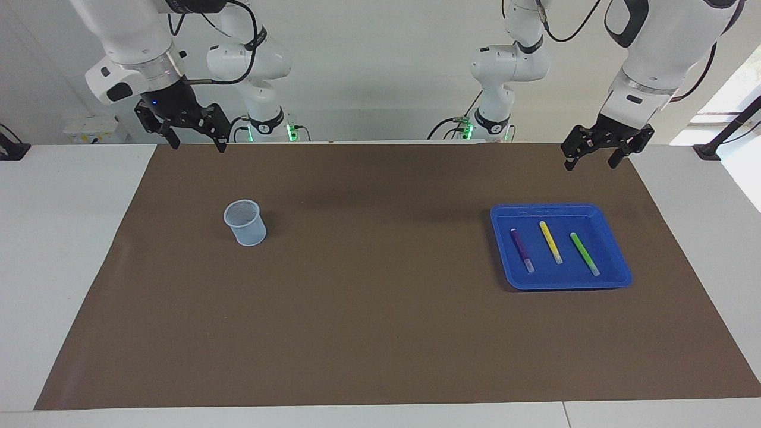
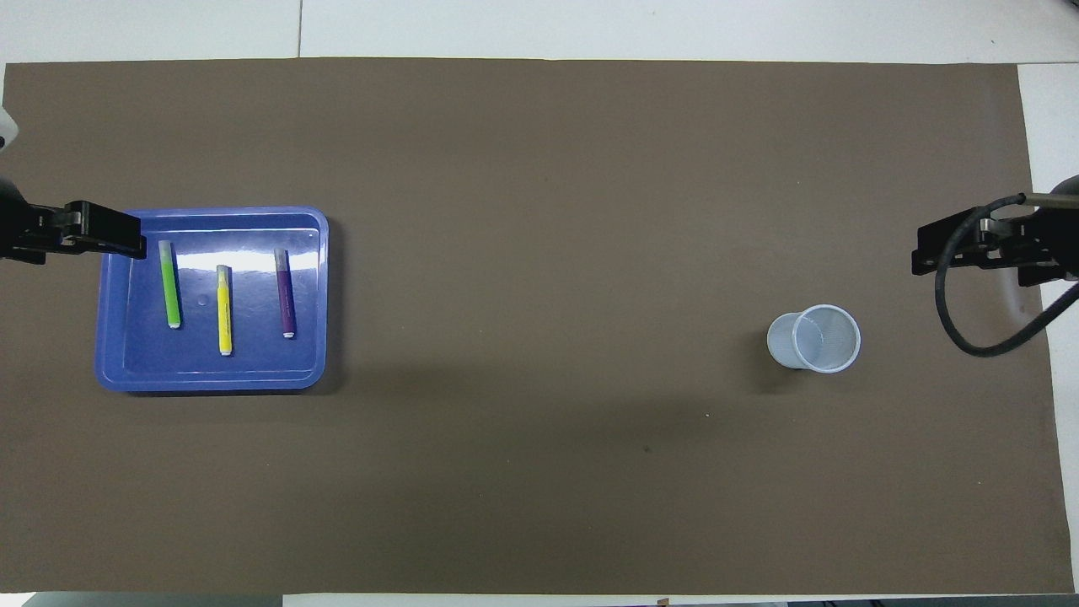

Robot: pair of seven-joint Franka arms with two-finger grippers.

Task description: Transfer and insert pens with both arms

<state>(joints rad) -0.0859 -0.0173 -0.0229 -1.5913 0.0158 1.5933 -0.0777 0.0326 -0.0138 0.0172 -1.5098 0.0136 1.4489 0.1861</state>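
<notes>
Three pens lie side by side in a blue tray (image 1: pixel 618 279) (image 2: pixel 211 381) toward the left arm's end of the table: a purple pen (image 1: pixel 522 249) (image 2: pixel 285 293), a yellow pen (image 1: pixel 550 241) (image 2: pixel 223 309) and a green pen (image 1: pixel 584 254) (image 2: pixel 170 284). My left gripper (image 1: pixel 590 164) (image 2: pixel 126 240) hangs open in the air over the mat's edge beside the tray and holds nothing. A pale blue mesh cup (image 1: pixel 245 223) (image 2: pixel 815 339) stands upright toward the right arm's end. Above the mat's edge there, my right gripper (image 1: pixel 198 145) (image 2: pixel 923 253) is open and empty.
A brown mat (image 1: pixel 380 309) (image 2: pixel 539 472) covers most of the white table (image 1: pixel 59 238). Between the cup and the tray the mat is bare. A black cable (image 2: pixel 969 337) loops down from the right wrist.
</notes>
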